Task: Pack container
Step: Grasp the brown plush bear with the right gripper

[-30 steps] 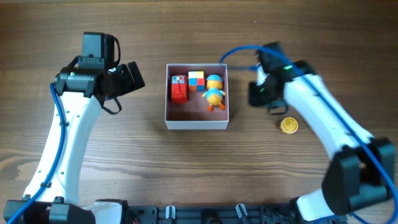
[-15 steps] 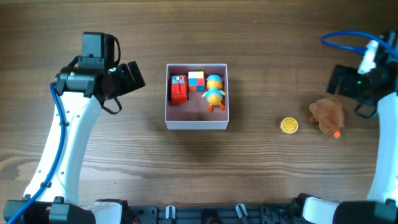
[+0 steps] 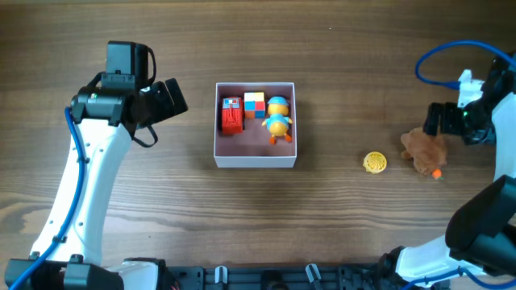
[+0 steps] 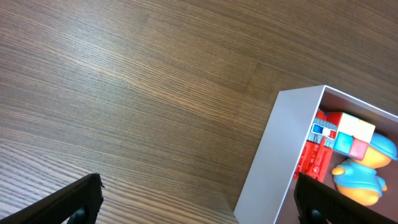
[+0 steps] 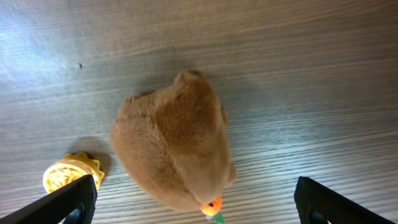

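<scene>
The container [image 3: 255, 162] is a square, shallow, open box with thin white walls and a dusty-pink floor. It sits well away from the right gripper [image 5: 198, 203] and just to the right of the left gripper [image 4: 199, 200], whose fingers are spread and empty. A red toy [image 3: 232, 115], a coloured cube [image 3: 254, 104] and a duck [image 3: 277, 118] fill its far half, leaving the near strip bare. The right gripper hangs with its fingers wide apart and holding nothing, straight over the brown plush toy [image 5: 174, 149]. The small yellow toy [image 5: 68, 174] lies near one finger. The step looks like picking up the plush: come straight down, close across its fat middle, keep off the yellow toy, and lift clear of the wall before setting it on the bare strip.
</scene>
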Available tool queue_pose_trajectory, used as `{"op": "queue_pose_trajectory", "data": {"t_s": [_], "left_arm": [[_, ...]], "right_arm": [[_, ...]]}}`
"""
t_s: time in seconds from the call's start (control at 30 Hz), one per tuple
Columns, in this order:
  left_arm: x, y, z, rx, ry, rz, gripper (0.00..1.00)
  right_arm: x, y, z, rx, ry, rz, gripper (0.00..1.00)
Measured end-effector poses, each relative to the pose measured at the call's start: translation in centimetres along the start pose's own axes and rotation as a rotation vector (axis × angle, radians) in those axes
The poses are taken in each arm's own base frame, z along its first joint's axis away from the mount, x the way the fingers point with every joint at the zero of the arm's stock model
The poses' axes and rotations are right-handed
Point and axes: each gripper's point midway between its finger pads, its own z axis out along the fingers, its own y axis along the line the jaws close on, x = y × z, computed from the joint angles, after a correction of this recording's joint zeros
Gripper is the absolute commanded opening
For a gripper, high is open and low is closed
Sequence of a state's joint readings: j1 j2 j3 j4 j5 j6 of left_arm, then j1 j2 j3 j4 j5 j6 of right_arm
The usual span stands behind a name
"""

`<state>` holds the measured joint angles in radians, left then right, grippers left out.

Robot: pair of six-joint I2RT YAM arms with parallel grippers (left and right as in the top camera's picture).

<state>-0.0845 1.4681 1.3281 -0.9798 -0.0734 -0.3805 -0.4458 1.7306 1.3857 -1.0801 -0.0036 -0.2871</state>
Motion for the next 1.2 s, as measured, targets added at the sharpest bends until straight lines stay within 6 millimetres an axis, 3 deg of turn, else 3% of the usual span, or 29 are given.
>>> {"op": "queue_pose_trajectory", "data": {"t_s": [0.27, 0.43, 0.7, 0.77, 0.97, 1.2], "left_arm": [[-0.3, -0.1, 0.0, 0.005, -0.011, -0.001, 1.0], [-0.3, -0.1, 0.0, 0.005, -0.011, -0.001, 1.0], [-0.3, -0.1, 0.0, 0.002, -0.012, -0.001, 1.0], [-0.3, -0.1, 0.0, 0.002, -0.011, -0.001, 1.0], [-0.1, 0.0, 0.0, 0.0, -0.006, 0.0, 1.0], [-0.1, 0.0, 0.0, -0.002, -0.005, 0.0, 1.0]], "right_arm": [[2.4, 1.7, 4.4, -0.022, 0.057, -0.061, 1.0], [2.7, 2.5, 6.0, -0.027, 0.068, -0.085, 0.91], [1.9, 2.4, 6.0, -0.018, 0.039, -0.08, 0.58], [1.9, 2.4, 6.0, -0.018, 0.036, -0.078, 0.42], [1.7, 2.3, 6.1, -0.016, 0.029, -0.067, 0.06], [0.9, 2.3, 6.1, -0.015, -0.005, -0.041, 0.04]]}}
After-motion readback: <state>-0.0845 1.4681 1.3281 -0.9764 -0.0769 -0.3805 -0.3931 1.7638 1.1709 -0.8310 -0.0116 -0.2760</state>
